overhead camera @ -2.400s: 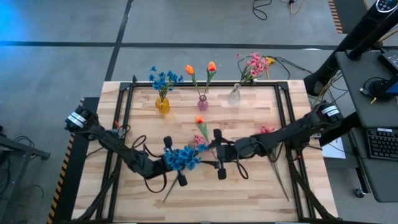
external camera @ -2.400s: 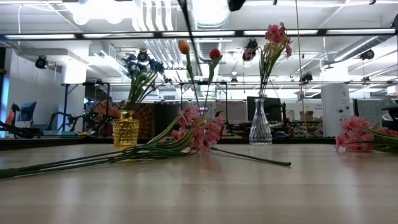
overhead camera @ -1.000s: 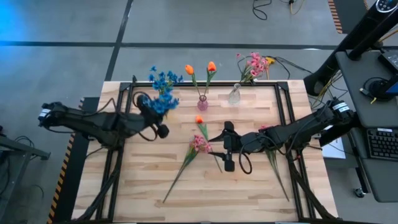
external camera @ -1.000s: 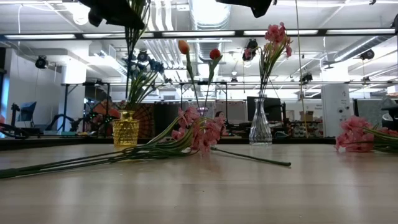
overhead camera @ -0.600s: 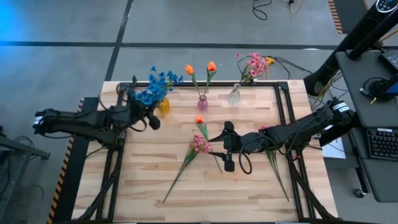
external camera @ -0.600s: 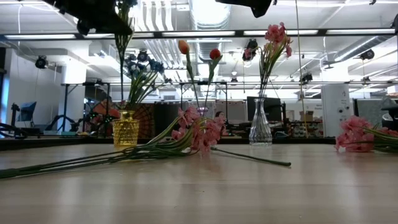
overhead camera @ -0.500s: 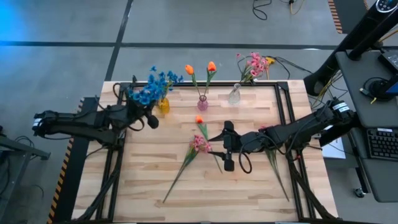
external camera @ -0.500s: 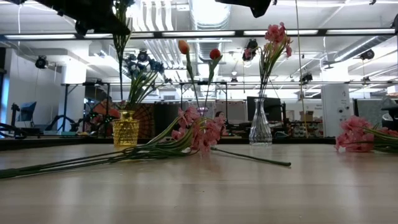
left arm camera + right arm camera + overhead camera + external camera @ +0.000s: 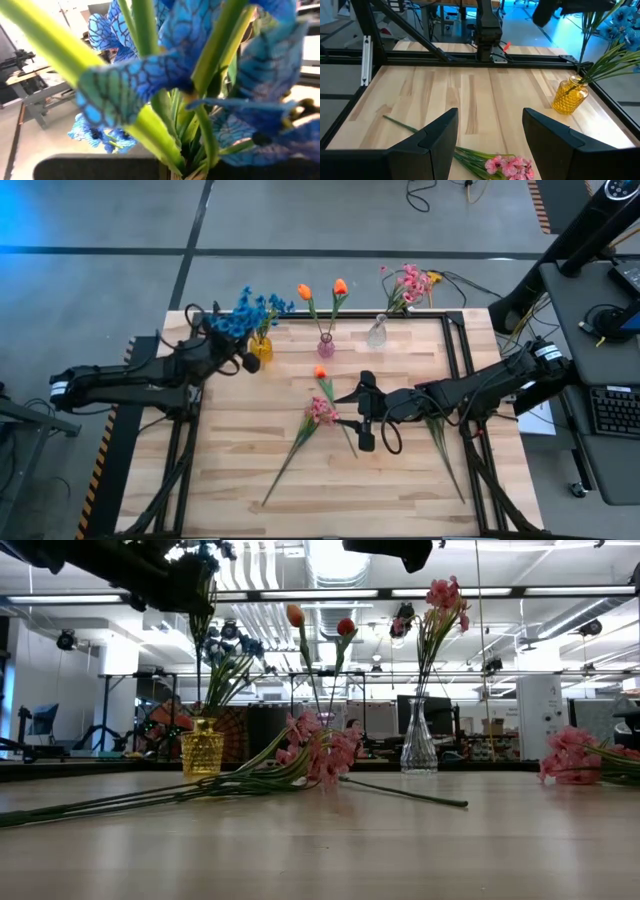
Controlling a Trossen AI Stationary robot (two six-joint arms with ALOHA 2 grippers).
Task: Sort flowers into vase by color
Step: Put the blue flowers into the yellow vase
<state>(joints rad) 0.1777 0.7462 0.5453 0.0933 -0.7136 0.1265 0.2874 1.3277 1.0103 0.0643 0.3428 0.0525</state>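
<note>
My left gripper (image 9: pixel 243 358) is at the table's far left, next to the yellow vase (image 9: pixel 261 349), and is shut on a blue flower (image 9: pixel 224 324). In the low view the flower's stem (image 9: pixel 199 650) hangs from the gripper toward the vase's (image 9: pixel 202 747) mouth. Other blue flowers (image 9: pixel 262 307) stand in that vase. My right gripper (image 9: pixel 362 416) hovers open over the table's middle, beside a pink spray (image 9: pixel 320 410) that lies flat on the wood. An orange tulip (image 9: pixel 321 372) lies just beyond it. My left gripper holds the blue flower by its green stem just below the bloom (image 9: pixel 150 75); the blossoms and leaves hide the fingers in the wrist view. The flower is lifted clear of the table. Its stem (image 9: pixel 199 670) hangs nearly upright below the gripper, above the yellow vase.
A pink vase (image 9: pixel 326 346) holds two orange tulips (image 9: pixel 340 286), and a clear vase (image 9: pixel 377 333) holds pink sprays (image 9: pixel 408 280); both stand along the far edge. Another pink spray (image 9: pixel 428 389) lies under the right arm. Black frame rails (image 9: pixel 455 350) border the table.
My left gripper has carried the blue flower toward the far edge and the yellow vase, first swinging left and then coming back over the vase. The stem has stayed hanging upright and now sits over the vase's mouth.
</note>
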